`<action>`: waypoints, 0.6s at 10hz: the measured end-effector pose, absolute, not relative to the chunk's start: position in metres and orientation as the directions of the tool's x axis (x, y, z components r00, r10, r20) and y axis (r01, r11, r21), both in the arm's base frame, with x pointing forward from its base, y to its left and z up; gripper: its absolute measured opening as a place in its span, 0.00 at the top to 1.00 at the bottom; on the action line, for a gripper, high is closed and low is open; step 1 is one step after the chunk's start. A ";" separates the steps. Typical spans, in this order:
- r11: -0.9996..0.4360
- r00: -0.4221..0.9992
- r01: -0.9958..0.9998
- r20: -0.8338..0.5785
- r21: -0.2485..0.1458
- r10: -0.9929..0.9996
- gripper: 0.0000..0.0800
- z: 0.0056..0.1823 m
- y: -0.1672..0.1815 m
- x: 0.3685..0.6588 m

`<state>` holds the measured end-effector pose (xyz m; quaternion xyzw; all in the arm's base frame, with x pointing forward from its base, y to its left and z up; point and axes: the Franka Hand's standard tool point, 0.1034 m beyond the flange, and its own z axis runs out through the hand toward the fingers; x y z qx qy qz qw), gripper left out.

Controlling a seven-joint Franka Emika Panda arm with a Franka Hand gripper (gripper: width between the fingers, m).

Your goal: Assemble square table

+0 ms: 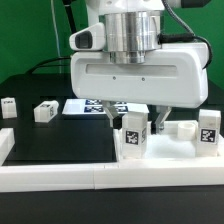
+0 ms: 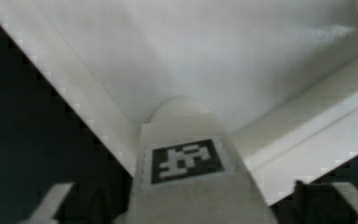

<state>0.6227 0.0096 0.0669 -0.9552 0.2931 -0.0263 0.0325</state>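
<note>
Jaws stand apart on my feed: the gripper [image 2: 202, 205] straddles one table leg [image 2: 190, 160], gap either side.

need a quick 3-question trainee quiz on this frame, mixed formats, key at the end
1. True or false: the tagged leg sits between the fingers of the claw.
2. In the exterior view, the marker board is: A) flat on the black table, partly hidden by the claw's body; B) leaning upright against a leg; C) held in the claw.
3. Short answer: is the leg under the claw upright or lying flat?
Key: 1 true; 2 A; 3 upright.
</note>
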 end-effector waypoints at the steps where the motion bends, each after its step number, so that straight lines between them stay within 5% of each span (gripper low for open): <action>1: -0.827 0.827 -0.557 0.031 -0.077 -0.561 0.51 0.067 0.009 0.623; 2: -0.782 0.783 -0.618 0.024 -0.082 -0.621 0.64 0.067 0.010 0.623; 6: -0.543 0.545 -0.835 -0.003 -0.085 -0.838 0.64 0.067 0.011 0.623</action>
